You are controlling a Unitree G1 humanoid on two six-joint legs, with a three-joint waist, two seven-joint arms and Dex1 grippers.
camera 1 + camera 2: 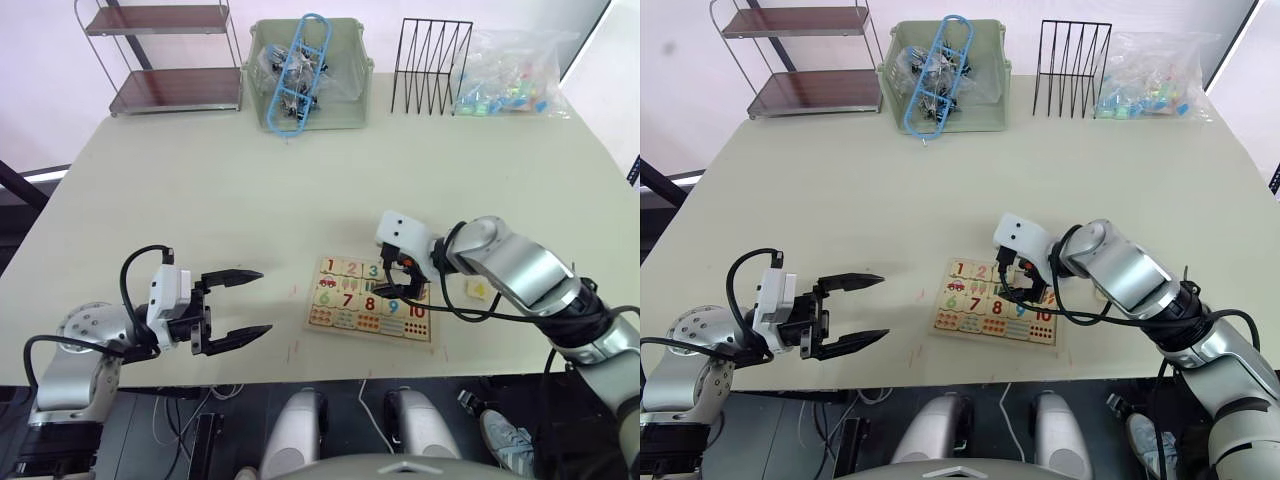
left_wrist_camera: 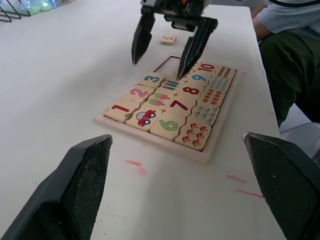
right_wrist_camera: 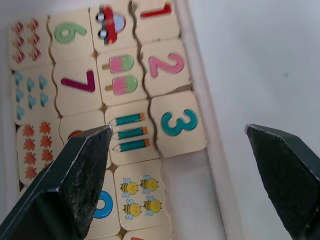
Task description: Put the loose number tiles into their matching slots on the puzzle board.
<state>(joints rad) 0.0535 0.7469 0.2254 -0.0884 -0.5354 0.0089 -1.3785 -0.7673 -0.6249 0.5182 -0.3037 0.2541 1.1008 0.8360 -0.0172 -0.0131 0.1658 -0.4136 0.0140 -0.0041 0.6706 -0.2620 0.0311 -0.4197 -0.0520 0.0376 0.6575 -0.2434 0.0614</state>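
Puzzle board (image 1: 345, 320) at lower centre: I read tiles 1, 2, 3 seated; both grippers (image 1: 243, 305) (image 2: 167, 47) spread, empty.

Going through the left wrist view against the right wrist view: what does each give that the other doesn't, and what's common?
Left wrist view: the whole pale-wood puzzle board, a loose pale-wood tile printed 5 on the table beyond it, and a seated person's leg. Right wrist view: the bee-picture square. Both: the open right gripper, the seated 2 tile and 3 tile, and the empty slot beside the 3.
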